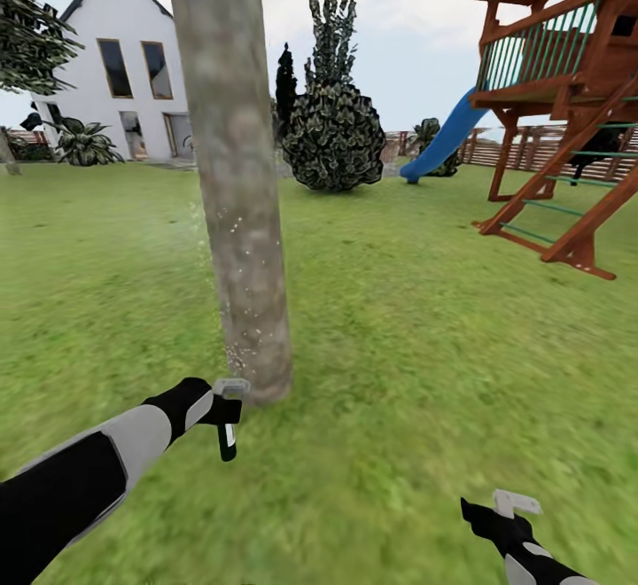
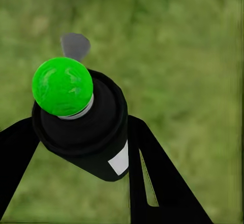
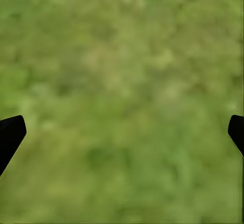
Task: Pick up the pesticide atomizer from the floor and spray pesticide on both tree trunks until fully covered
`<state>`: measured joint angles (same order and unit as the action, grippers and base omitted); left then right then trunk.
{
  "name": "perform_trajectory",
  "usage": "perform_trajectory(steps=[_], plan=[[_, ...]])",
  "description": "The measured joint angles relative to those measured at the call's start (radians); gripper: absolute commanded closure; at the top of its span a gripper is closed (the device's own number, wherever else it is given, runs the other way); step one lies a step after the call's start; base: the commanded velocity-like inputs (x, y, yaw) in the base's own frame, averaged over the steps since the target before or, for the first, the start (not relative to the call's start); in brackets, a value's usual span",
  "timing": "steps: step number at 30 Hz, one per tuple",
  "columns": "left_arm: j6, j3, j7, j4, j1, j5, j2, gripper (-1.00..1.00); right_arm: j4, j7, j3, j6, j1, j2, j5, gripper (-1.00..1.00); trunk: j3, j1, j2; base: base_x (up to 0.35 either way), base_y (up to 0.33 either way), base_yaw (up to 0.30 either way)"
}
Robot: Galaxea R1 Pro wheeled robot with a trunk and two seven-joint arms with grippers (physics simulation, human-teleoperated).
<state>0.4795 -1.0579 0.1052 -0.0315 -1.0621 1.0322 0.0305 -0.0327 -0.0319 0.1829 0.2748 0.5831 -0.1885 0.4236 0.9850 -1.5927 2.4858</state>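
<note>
A thick mottled grey-brown tree trunk (image 1: 235, 168) rises straight ahead from the grass floor (image 1: 399, 346), and its lower part is flecked with small pale droplets. My left gripper (image 1: 223, 401) is close to the trunk's foot, shut on the pesticide atomizer (image 1: 228, 440). In the left wrist view the atomizer (image 2: 89, 137) is a dark canister with a white label and a bright green round tip (image 2: 62, 85), clamped between the black fingers (image 2: 152, 178). My right gripper (image 1: 503, 507) hangs low at the right over bare grass, open, with its fingertips (image 3: 10, 132) far apart.
A wooden playset (image 1: 567, 106) with a blue slide (image 1: 443, 142) stands at the right. A dark bushy conifer (image 1: 333, 124) grows behind the trunk. A white house (image 1: 115, 71) and a leafy tree (image 1: 27, 35) are at the back left, and a slat fence (image 1: 496, 146) is behind.
</note>
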Motion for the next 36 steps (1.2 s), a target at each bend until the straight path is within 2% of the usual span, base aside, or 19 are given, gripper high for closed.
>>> perform_trajectory(steps=[18,26,31,36], plan=[[0.001,0.0,0.0,0.0,0.001,-0.001,0.0,1.0,0.0,0.0,0.0,0.0,0.0,0.0,-0.005,-1.0,0.0,0.0,0.0,0.097,-0.326,0.249],[0.0,0.0,0.0,-0.001,0.0,0.0,-0.002,1.0,0.0,0.0,0.0,0.0,0.0,0.0,-0.004,-1.0,0.0,0.0,0.0,0.153,-0.319,0.055],[0.001,0.0,0.0,-0.002,0.0,0.0,-0.002,1.0,0.0,0.0,0.0,0.0,0.0,0.0,-0.004,-1.0,0.0,0.0,0.0,0.15,-0.316,0.221],[0.002,0.001,0.001,-0.002,0.001,0.0,-0.01,1.0,-0.001,0.0,0.0,-0.001,0.0,0.0,-0.004,-1.0,0.0,0.0,0.0,0.027,-0.082,0.12]])
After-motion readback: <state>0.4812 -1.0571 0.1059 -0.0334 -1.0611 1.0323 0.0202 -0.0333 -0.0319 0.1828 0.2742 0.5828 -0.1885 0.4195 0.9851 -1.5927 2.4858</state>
